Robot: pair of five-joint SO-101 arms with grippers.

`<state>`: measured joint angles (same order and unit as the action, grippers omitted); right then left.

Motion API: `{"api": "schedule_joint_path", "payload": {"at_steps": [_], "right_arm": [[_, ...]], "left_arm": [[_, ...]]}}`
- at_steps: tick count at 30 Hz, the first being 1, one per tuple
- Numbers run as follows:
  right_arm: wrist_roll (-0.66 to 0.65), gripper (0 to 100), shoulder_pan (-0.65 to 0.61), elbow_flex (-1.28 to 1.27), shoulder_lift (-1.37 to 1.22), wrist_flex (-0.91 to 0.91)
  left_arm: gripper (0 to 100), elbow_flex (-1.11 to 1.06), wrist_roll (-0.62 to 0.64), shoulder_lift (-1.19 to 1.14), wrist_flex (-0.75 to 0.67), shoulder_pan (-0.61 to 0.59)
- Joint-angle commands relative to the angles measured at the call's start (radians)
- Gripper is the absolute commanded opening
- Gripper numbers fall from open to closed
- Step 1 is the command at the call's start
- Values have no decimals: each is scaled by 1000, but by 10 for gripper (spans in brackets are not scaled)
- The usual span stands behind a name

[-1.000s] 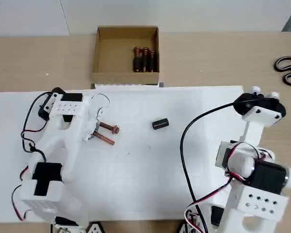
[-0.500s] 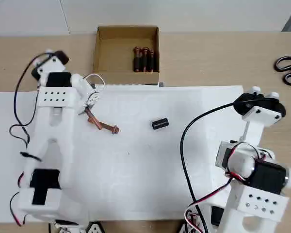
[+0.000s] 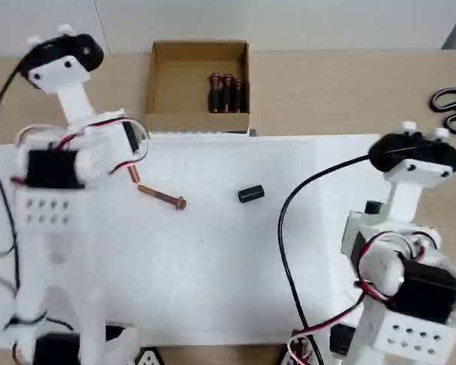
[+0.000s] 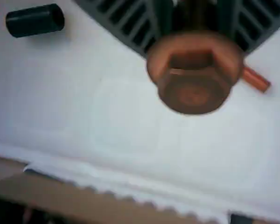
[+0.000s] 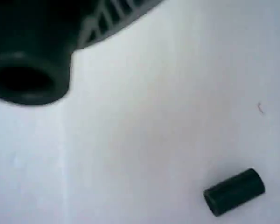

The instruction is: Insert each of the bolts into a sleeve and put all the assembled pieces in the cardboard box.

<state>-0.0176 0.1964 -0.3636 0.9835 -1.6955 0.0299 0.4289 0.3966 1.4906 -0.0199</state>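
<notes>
A copper bolt (image 3: 133, 174) hangs off the white sheet (image 3: 213, 266) in my left gripper (image 3: 134, 163), which is shut on its shank; its hex head (image 4: 193, 77) faces the left wrist camera. A second bolt (image 3: 162, 198) lies on the sheet just beside it, its tip (image 4: 256, 80) peeking out behind the head. A loose black sleeve (image 3: 251, 194) (image 4: 35, 20) (image 5: 234, 191) lies mid-sheet. My right gripper (image 5: 35, 32) is shut on another black sleeve (image 5: 28, 77), open end toward the camera, over the sheet's right part. The cardboard box (image 3: 167, 76) holds three assembled pieces (image 3: 226, 93).
Scissors (image 3: 452, 106) lie on the wooden table at the far right. The right arm's black cable (image 3: 289, 228) loops over the sheet's right half. The box stands just past the sheet's far edge.
My left arm has risen from the sheet with one bolt and swung back to the left. The other bolt stayed on the sheet. The right arm shifted a little.
</notes>
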Motion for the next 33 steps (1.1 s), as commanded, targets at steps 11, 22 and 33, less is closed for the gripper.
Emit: {"api": "schedule_joint_path", "payload": {"at_steps": [11, 22, 33], "right_arm": [[-18, 2, -205, -77, 252, 125], [-18, 2, -292, -480, 464, 414], [-74, 2, -602, -763, 599, 619]], "left_arm": [[6, -182, -31, 462, -9, 5], [6, -842, -25, 1056, -493, 5], [6, -1161, 83, 1326, -612, 104]]}}
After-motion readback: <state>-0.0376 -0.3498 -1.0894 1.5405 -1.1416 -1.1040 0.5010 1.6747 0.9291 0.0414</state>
